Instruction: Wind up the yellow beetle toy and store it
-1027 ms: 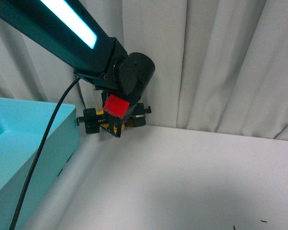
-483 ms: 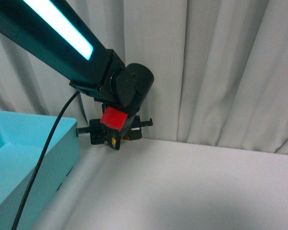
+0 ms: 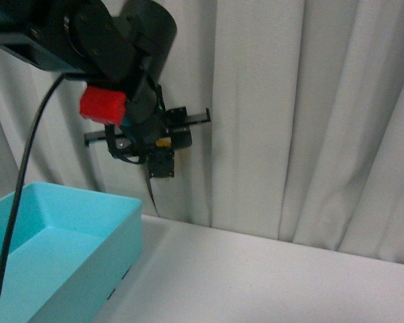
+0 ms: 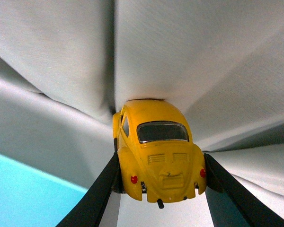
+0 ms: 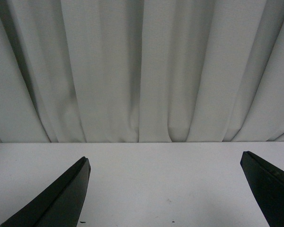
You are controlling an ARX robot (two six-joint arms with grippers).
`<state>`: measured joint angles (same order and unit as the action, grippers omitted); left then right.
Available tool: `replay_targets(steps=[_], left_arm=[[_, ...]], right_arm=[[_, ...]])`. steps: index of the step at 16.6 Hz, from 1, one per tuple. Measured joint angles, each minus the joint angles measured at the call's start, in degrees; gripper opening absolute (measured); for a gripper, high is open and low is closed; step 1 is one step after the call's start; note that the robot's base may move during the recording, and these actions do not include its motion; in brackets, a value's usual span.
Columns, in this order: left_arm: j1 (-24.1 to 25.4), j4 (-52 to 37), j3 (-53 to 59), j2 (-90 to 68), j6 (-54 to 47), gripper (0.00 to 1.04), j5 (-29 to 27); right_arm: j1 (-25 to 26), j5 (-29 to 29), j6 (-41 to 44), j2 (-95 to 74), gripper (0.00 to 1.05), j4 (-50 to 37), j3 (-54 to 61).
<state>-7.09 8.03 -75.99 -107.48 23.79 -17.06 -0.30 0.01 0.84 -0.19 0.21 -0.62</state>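
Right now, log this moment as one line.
left tool: shut on yellow beetle toy, aloft by curtain | right tool: open, empty | teal bin: without toy

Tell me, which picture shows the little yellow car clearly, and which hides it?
Left wrist view: the glossy yellow beetle toy car is sharp and evenly lit. Front view: only a yellow speck shows inside the dark, shadowed left end effector.

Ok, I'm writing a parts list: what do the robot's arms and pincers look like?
The left arm is dark with a rounded black joint, a red block at the wrist and a black cable trailing down. The left pincer is black with a thin cross rail and flat tapering fingers. The right pincer shows matching black tapered fingers.
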Motion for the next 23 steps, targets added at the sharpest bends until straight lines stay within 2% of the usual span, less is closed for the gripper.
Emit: replay_targets(steps=[3, 6, 8, 10, 13, 16, 18, 20, 23], left_arm=[[5.84, 2.73, 7.91, 14.88, -3.85, 0.43, 5.33], [14.25, 4.52, 13.2, 27.61, -9.77, 0.43, 15.08], [22.1, 5.73, 17.0, 34.75, -17.29, 0.43, 24.26], [29.77, 5.27, 22.82, 37.7, -27.17, 0.43, 30.8], [37.66, 0.63, 30.73, 33.57, -41.13, 0.43, 36.61], [41.92, -4.0, 33.77, 27.52, -51.91, 0.43, 40.7], [43.1, -5.62, 36.28, 25.49, -56.89, 0.43, 42.47], [43.36, -10.91, 37.83, 22.53, -60.11, 0.43, 41.86], [42.25, -13.38, 41.9, 19.41, -63.41, 0.43, 40.63]], right_arm=[[0.0, 0.0, 0.0, 0.0, 0.98, 0.02, 0.0], [0.0, 0.0, 0.0, 0.0, 0.98, 0.0, 0.0], [0.0, 0.02, 0.0, -0.02, 0.98, 0.02, 0.0], [0.0, 0.0, 0.0, 0.0, 0.98, 0.02, 0.0], [0.0, 0.0, 0.0, -0.02, 0.98, 0.0, 0.0], [0.0, 0.0, 0.0, -0.02, 0.98, 0.02, 0.0], [0.0, -0.02, 0.0, -0.02, 0.98, 0.02, 0.0], [0.0, 0.0, 0.0, 0.0, 0.98, 0.02, 0.0], [0.0, 0.0, 0.0, -0.02, 0.98, 0.02, 0.0]])
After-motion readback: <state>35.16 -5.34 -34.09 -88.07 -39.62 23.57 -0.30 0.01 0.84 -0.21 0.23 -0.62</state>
